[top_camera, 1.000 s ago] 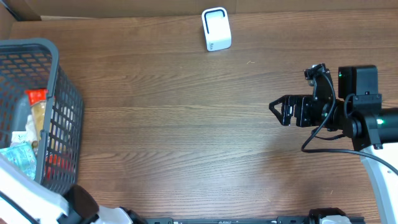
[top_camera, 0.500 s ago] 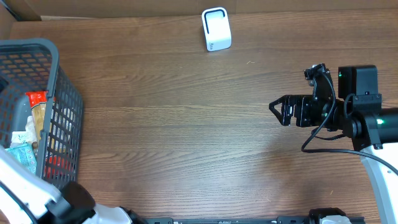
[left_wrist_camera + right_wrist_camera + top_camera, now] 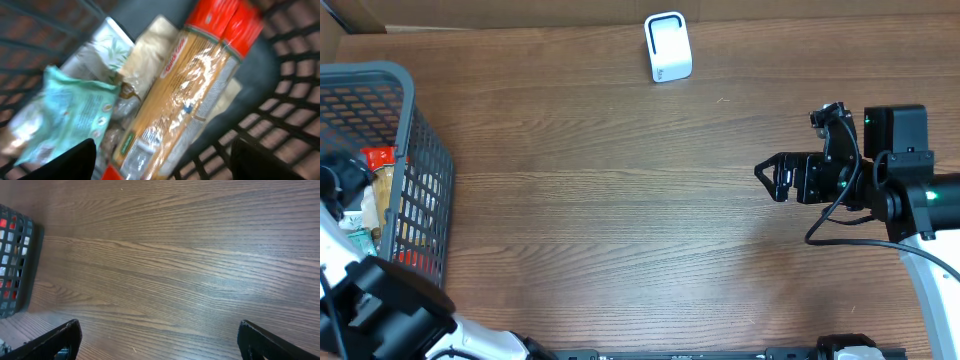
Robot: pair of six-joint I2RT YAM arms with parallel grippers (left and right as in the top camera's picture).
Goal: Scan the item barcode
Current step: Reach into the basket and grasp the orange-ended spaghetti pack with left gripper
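Note:
Several packaged items lie in the grey mesh basket (image 3: 420, 180). In the left wrist view a long clear spaghetti pack (image 3: 190, 95) with red ends lies beside a teal packet (image 3: 70, 115), a beige bag (image 3: 145, 55) and a white pack (image 3: 95, 55). My left gripper (image 3: 165, 167) hovers open just above them, its fingers either side of the spaghetti pack's lower end and gripping nothing. From overhead it is a dark shape (image 3: 335, 180) inside the basket. The white barcode scanner (image 3: 668, 47) stands at the table's far edge. My right gripper (image 3: 765, 178) hangs open over bare wood at the right.
The basket's walls (image 3: 280, 65) close in around the left gripper. In the right wrist view the basket's corner (image 3: 15, 265) shows far left, with wood grain under the open right fingers (image 3: 55, 342). Cardboard lines the table's back edge (image 3: 500, 12).
The left arm has come down into the basket, and its jaws have gone from shut to wide apart. The right arm has not moved.

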